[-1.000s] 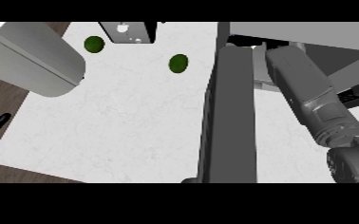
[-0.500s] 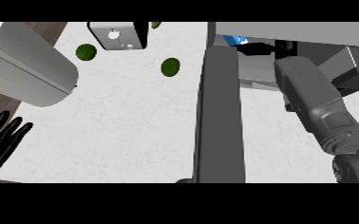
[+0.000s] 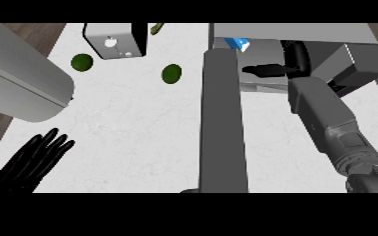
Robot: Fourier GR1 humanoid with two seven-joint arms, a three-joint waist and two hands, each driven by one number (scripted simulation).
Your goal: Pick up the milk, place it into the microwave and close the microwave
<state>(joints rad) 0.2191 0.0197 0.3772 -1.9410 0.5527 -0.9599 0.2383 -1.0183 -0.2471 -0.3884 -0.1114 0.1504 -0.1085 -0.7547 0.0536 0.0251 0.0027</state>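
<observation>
Inside microwave (image 3: 295,32): R hand (image 3: 275,70) by milk (image 3: 238,43), grip unclear. L hand (image 3: 33,161) open, lower-left edge.

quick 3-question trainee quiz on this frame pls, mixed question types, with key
1. True or false: the microwave door is shut.
2. Which hand reaches into the microwave? A) left B) right
3. Fill in: the left hand shows at the view's lower ____ edge, fingers straight.

Key:
1. False; the door stands open, seen edge-on.
2. B. The right hand is inside, beside the blue and white milk carton.
3. Left.
</observation>
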